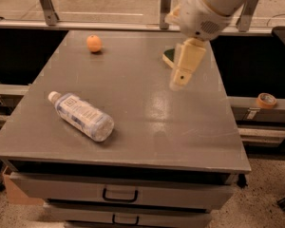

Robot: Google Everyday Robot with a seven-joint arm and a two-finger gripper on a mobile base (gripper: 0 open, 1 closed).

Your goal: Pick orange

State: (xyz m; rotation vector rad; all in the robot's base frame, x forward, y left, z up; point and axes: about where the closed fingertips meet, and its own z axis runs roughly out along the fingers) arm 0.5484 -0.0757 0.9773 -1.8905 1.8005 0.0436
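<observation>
The orange [94, 43] is a small round fruit resting on the grey table [133, 113] at its far left. My gripper [182, 76] hangs from the white arm over the right middle of the table, well to the right of the orange and apart from it. It holds nothing that I can see. The green-and-yellow sponge [168, 57] is mostly hidden behind the gripper at the far right.
A clear plastic bottle [81, 116] lies on its side at the front left. A roll of tape [266, 100] sits on a ledge right of the table. Drawers [118, 194] are under the table front. A railing runs behind.
</observation>
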